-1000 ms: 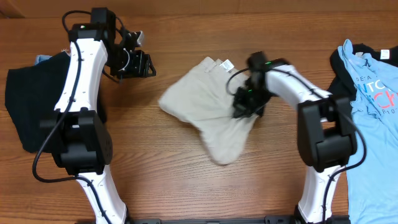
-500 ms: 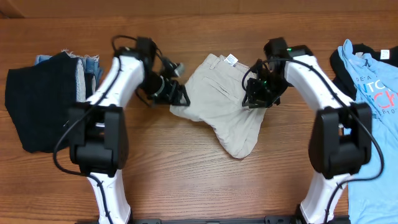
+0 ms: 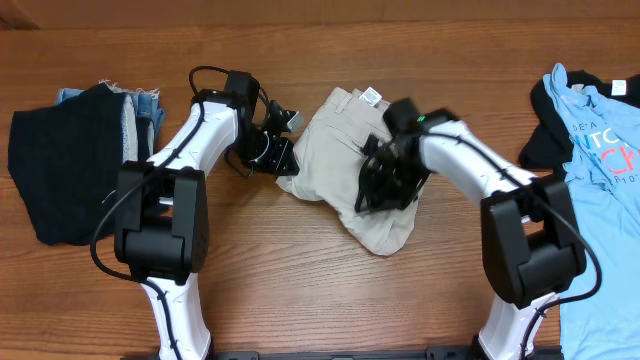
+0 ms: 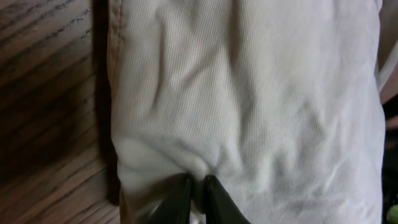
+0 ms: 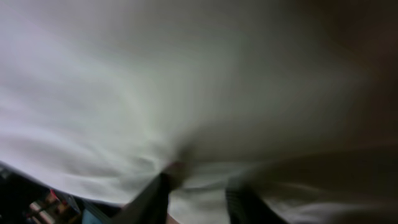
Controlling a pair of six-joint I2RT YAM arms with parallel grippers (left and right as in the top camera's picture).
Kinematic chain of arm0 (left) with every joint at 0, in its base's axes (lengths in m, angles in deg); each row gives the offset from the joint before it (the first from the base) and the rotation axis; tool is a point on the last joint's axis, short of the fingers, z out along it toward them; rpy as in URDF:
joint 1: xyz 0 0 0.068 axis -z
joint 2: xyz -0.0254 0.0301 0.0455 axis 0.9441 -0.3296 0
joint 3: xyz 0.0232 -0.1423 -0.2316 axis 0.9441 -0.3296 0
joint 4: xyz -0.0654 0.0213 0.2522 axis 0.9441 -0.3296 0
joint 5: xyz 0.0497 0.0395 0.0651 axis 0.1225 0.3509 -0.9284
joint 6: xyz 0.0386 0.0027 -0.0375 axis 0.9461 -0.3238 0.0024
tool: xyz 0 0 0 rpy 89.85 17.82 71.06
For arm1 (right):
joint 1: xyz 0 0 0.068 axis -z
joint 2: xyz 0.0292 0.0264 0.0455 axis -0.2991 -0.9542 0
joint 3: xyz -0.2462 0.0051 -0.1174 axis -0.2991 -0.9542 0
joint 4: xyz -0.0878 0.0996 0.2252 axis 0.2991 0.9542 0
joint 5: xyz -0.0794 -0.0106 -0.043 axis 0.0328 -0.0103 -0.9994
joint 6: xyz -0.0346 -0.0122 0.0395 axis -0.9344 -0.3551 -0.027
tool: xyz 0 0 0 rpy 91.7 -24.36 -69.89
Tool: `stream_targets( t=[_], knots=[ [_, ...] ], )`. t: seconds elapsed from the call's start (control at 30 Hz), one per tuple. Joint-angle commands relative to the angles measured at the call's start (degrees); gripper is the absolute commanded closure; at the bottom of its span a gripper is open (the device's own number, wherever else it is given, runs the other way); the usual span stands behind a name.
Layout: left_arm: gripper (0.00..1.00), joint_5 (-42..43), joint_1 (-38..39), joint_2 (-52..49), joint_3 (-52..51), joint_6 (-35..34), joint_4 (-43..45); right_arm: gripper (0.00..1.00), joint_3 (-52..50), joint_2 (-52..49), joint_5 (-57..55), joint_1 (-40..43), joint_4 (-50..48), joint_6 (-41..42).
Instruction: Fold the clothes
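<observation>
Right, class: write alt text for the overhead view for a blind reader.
Crumpled beige shorts lie on a wooden table, a robot's left gripper at their left edge, right gripper on their middle. Other garments lie at both sides.

White arm links (image 3: 195,135), black joint housings (image 3: 160,225), looping black cables (image 3: 203,70).

Shorts (image 3: 335,140) on table (image 3: 300,290) between left claw (image 3: 287,160) and right claw (image 3: 372,190); garment stack (image 3: 60,170) far left, T-shirt (image 3: 600,150) far right.

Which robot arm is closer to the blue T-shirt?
Right. The right end effector is over the beige shorts, nearer the blue T-shirt; the left end effector is at the shorts' left edge.
</observation>
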Motion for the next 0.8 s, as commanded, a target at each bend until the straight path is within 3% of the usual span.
stream_targets(
  t=[0.0, 0.07, 0.13, 0.3, 0.37, 0.4, 0.47, 0.57, 0.63, 0.73, 0.77],
  knots=[
    [0.91, 0.2, -0.3, -0.2, -0.7, 0.3, 0.3, 0.79, -6.0, 0.6, -13.5, -0.3, 0.0, 9.7],
    [0.96, -1.9, -1.1, -0.2, -0.7, 0.2, 0.3, 0.85, -9.5, 0.6, -28.5, 2.0, 1.4, 22.9],
    [0.96, -2.3, -2.1, -0.2, -0.7, -0.2, 0.3, 0.87, -10.4, 0.6, -31.2, 4.0, 1.0, 25.4],
    [0.96, -0.8, -6.5, -0.2, 0.7, -0.9, -1.0, 0.87, -10.5, 0.6, -29.1, 11.2, -1.8, 25.0],
    [0.95, 5.8, -8.0, -0.2, 1.7, -0.8, -1.8, 0.81, -10.2, 0.7, -21.6, 13.2, -2.9, 17.1],
    [0.86, 10.3, -8.3, -0.2, 1.9, -0.8, -1.6, 0.78, -10.1, 0.7, -18.2, 13.8, -3.4, 13.3],
    [0.46, 15.1, -8.0, -0.2, 1.8, -0.8, -1.7, 0.73, -8.9, 1.0, -13.2, 14.3, -2.9, 9.3],
    [0.07, 17.8, -6.0, -0.2, 1.8, -2.8, -2.3, 0.67, -6.4, 4.7, -2.0, 14.3, -1.6, 1.7],
    [0.00, 17.6, -4.0, -0.2, 1.8, -6.8, -2.0, 0.61, -4.3, 9.5, 1.5, 14.3, -1.0, 1.2],
    [0.00, 16.3, -1.4, -0.2, 1.6, -14.4, 0.3, 0.51, -2.0, 14.7, 2.5, 14.2, -2.2, 4.8],
    [0.00, 12.3, -0.2, -0.2, 1.6, -20.8, 0.9, 0.51, -2.0, 15.6, 2.8, 14.2, -3.7, 6.6]
  ],
)
